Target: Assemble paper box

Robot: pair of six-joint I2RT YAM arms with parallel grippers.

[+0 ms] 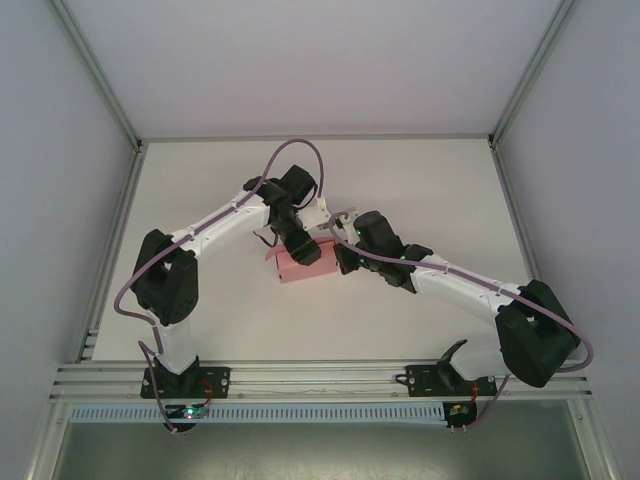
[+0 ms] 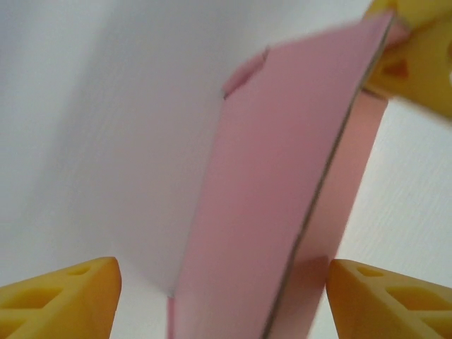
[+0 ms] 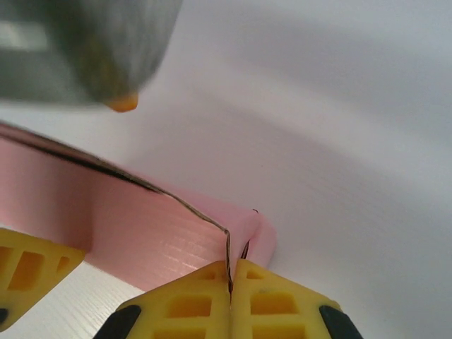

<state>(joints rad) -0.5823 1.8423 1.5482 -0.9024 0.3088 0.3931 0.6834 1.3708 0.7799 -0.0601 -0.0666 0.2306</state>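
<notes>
The paper box [image 1: 303, 268] lies near the middle of the white desk [image 1: 200, 200], between the two arms. Seen from the top camera, its long axis runs across the desk from left to right, with the right end slightly farther from the arm bases than the left.

The left tool [image 1: 300, 246] hangs over the box from the far side. In the left wrist view its two yellow fingers [image 2: 60, 296] stand apart at either side of the frame. Between them a pink panel [image 2: 282, 176] rises on edge, its thin cut edge running up and to the right. Whether either finger touches the card cannot be told.

The right tool [image 1: 341, 256] meets the box at its right end. In the right wrist view its yellow fingers [image 3: 183, 304] are pressed together, with the dark card edge [image 3: 176, 201] running down into the seam between them, so this tool is clamped on the box wall near a folded corner. The same yellow fingers [image 2: 417, 56] show at the panel's upper right corner in the left wrist view
</notes>
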